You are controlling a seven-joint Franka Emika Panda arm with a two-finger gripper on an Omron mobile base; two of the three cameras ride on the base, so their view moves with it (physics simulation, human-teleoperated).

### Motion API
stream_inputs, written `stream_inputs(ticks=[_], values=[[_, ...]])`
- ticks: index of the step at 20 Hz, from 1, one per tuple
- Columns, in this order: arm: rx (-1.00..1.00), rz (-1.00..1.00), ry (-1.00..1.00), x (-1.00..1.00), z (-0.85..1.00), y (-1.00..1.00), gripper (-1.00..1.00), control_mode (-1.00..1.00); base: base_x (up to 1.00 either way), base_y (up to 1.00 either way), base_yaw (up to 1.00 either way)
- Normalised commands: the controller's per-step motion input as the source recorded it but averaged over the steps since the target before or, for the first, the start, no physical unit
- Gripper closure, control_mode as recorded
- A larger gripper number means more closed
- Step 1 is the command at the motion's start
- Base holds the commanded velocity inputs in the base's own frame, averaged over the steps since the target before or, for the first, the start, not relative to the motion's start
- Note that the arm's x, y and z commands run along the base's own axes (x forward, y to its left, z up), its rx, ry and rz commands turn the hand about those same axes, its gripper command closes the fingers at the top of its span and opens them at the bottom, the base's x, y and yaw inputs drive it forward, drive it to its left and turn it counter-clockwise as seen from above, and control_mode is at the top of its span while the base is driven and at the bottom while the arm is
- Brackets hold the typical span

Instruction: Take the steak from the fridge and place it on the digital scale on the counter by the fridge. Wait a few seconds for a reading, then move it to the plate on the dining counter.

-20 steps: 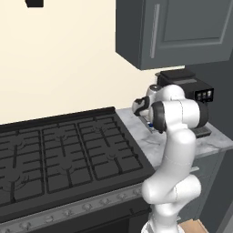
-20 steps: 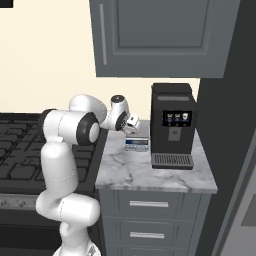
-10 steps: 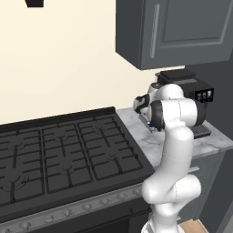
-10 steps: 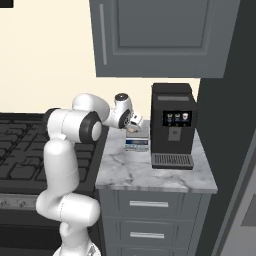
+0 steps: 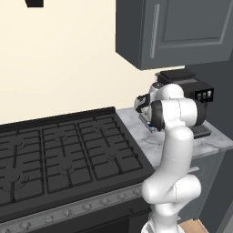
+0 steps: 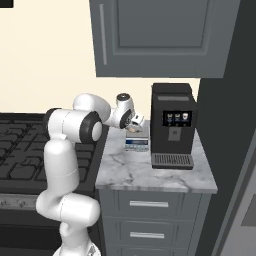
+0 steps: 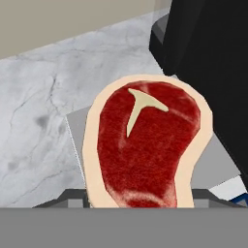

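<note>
Meat comes first: the red steak (image 7: 145, 145) with its pale tan rim lies flat on the small silver-grey square scale (image 7: 208, 164), on the grey-white marble tabletop (image 7: 43, 121) just beside the black boxy coffee machine (image 6: 172, 131). The gripper (image 6: 136, 122) hangs right over it, so the steak sits straight ahead of the fingers. Its long side points away from the hand. I cannot tell if the fingers are wide or pinching the steak.
</note>
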Motion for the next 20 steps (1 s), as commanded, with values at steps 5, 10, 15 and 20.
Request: stream_inputs(ticks=[5,10,15,20], values=[[0.00,0.00,0.00,0.00,0.00,0.00,-1.00,-1.00,0.00,0.00,0.00],[0.00,0.00,0.00,0.00,0.00,0.00,-1.00,-1.00,0.00,0.00,0.00],[0.00,0.00,0.00,0.00,0.00,0.00,-1.00,-1.00,0.00,0.00,0.00],[0.00,0.00,0.01,0.00,0.00,0.00,-1.00,-1.00,0.00,0.00,0.00]])
